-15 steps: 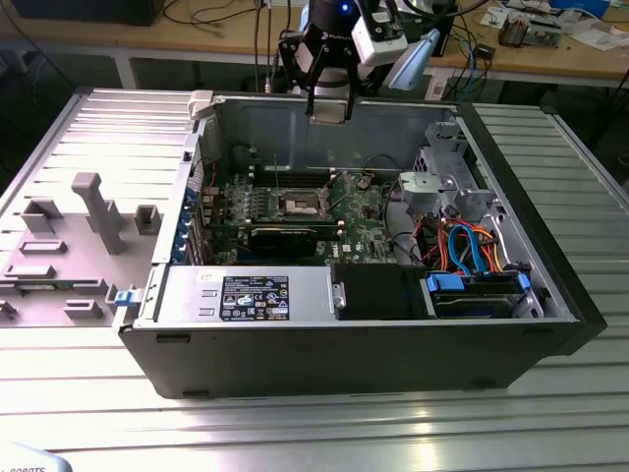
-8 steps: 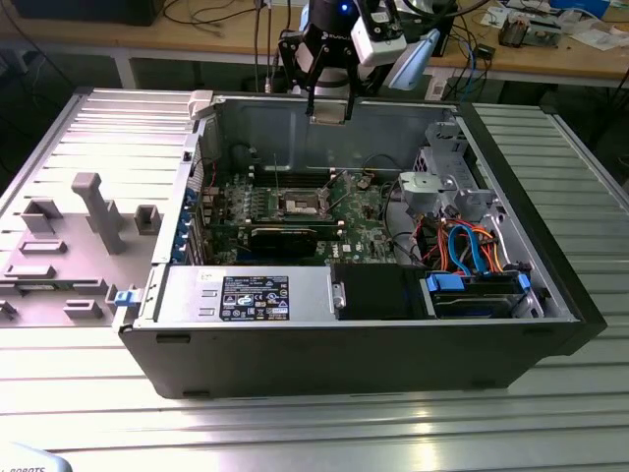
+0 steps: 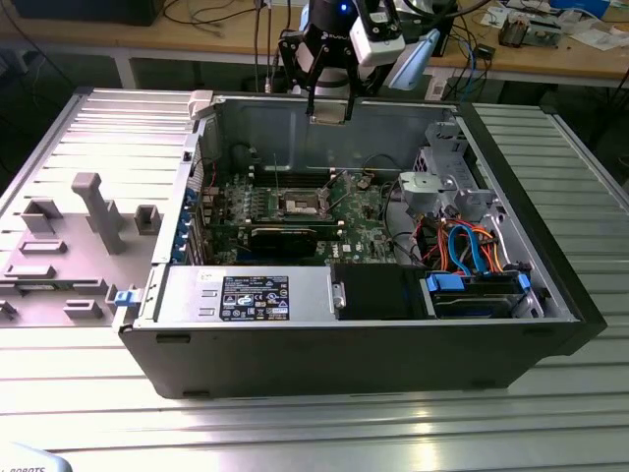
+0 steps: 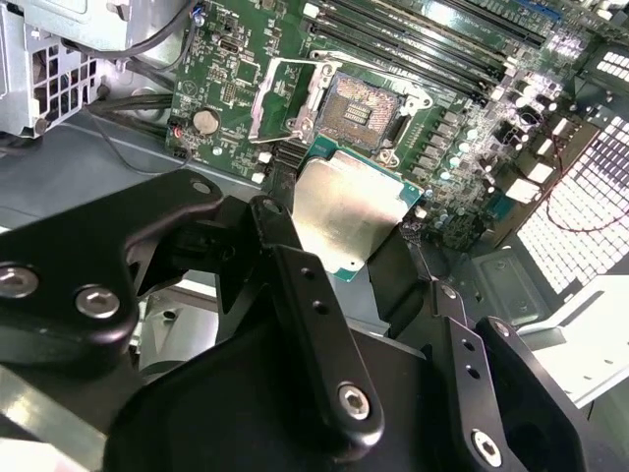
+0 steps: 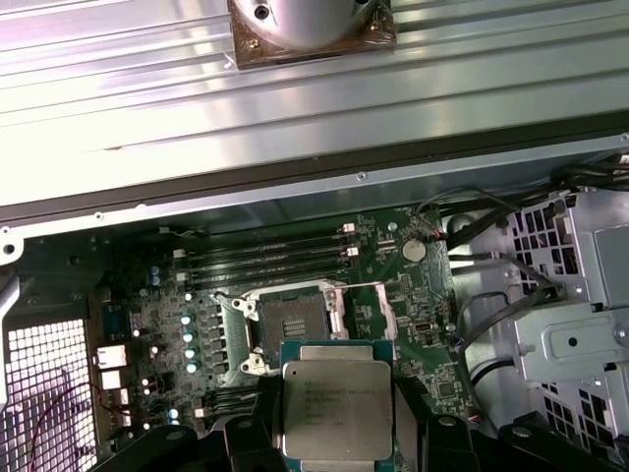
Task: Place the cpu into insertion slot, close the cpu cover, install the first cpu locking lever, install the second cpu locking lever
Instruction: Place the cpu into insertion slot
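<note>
My gripper hangs above the open computer case's back wall, shut on the cpu. In both wrist views the cpu is a square silver-topped chip with a green rim, clamped by two opposite edges between black fingers. The insertion slot lies bare and dark-framed on the green motherboard, well below the chip. The cpu cover is swung open beside the slot. A thin lever stands up next to the socket.
Long memory slots run beside the socket. A black expansion card crosses the board. A drive cage and coloured cables fill the exterior view's right. A grey fixture tray sits outside the case at that view's left.
</note>
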Controlling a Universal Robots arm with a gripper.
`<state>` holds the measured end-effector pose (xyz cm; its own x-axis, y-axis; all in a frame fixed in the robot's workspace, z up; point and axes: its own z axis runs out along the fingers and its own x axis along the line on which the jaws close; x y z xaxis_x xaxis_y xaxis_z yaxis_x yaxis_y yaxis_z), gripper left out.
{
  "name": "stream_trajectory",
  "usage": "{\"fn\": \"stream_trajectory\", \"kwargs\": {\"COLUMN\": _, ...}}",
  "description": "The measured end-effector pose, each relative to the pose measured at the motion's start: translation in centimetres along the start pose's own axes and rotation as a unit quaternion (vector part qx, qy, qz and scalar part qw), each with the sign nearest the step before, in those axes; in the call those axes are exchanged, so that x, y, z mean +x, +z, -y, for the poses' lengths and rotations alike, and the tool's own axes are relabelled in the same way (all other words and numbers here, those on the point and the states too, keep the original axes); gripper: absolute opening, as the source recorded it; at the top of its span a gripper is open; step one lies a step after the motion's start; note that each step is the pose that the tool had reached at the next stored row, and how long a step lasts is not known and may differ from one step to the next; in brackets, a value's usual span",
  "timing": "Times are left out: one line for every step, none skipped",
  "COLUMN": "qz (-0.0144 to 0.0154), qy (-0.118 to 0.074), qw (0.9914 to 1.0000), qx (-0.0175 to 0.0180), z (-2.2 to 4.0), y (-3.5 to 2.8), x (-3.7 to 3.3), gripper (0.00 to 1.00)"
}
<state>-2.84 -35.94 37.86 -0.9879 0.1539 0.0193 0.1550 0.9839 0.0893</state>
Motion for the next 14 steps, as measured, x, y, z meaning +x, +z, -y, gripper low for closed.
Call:
{"fn": "stream_trajectory", "kwargs": {"qz": 0.0001, "qy": 0.001, "qw": 1.00000, "qx": 0.0000, "z": 0.00, "y": 0.00, "x": 0.00, "gripper": 0.54}}
{"fn": "stream_trajectory", "kwargs": {"qz": 0.0002, "qy": 0.002, "qw": 1.00000, "qx": -0.0001, "z": 0.00, "y": 0.00, "x": 0.00, "gripper": 0.54}}
{"fn": "stream_trajectory", "kwargs": {"qz": 0.0002, "qy": 0.003, "qw": 1.00000, "qx": -0.0001, "z": 0.00, "y": 0.00, "x": 0.00, "gripper": 0.54}}
{"fn": "stream_trajectory", "kwargs": {"qz": 0.0004, "qy": 0.004, "qw": 0.99999, "qx": -0.0001, "z": 0.00, "y": 0.01, "x": 0.00, "gripper": 0.54}}
{"fn": "stream_trajectory", "kwargs": {"qz": 0.0004, "qy": 0.005, "qw": 0.99999, "qx": -0.0001, "z": 0.00, "y": 0.01, "x": 0.00, "gripper": 0.54}}
{"fn": "stream_trajectory", "kwargs": {"qz": 0.0005, "qy": 0.006, "qw": 0.99998, "qx": -0.0001, "z": 0.00, "y": 0.01, "x": 0.00, "gripper": 0.54}}
{"fn": "stream_trajectory", "kwargs": {"qz": 0.0006, "qy": 0.007, "qw": 0.99998, "qx": -0.0001, "z": 0.00, "y": 0.01, "x": 0.00, "gripper": 0.54}}
{"fn": "stream_trajectory", "kwargs": {"qz": 0.0007, "qy": 0.008, "qw": 0.99997, "qx": -0.0001, "z": 0.00, "y": 0.01, "x": 0.00, "gripper": 0.54}}
{"fn": "stream_trajectory", "kwargs": {"qz": 0.0008, "qy": 0.008, "qw": 0.99996, "qx": -0.0002, "z": 0.00, "y": 0.01, "x": 0.00, "gripper": 0.54}}
{"fn": "stream_trajectory", "kwargs": {"qz": 0.0008, "qy": 0.009, "qw": 0.99996, "qx": -0.0002, "z": 0.00, "y": 0.01, "x": 0.00, "gripper": 0.54}}
{"fn": "stream_trajectory", "kwargs": {"qz": 0.0009, "qy": 0.010, "qw": 0.99995, "qx": -0.0002, "z": 0.00, "y": 0.01, "x": 0.00, "gripper": 0.54}}
{"fn": "stream_trajectory", "kwargs": {"qz": 0.0010, "qy": 0.011, "qw": 0.99994, "qx": -0.0002, "z": 0.00, "y": 0.01, "x": 0.00, "gripper": 0.54}}
{"fn": "stream_trajectory", "kwargs": {"qz": 0.0011, "qy": 0.012, "qw": 0.99993, "qx": -0.0003, "z": 0.00, "y": 0.01, "x": 0.00, "gripper": 0.54}}
{"fn": "stream_trajectory", "kwargs": {"qz": 0.0011, "qy": 0.012, "qw": 0.99993, "qx": -0.0002, "z": 0.00, "y": 0.01, "x": 0.00, "gripper": 0.54}}
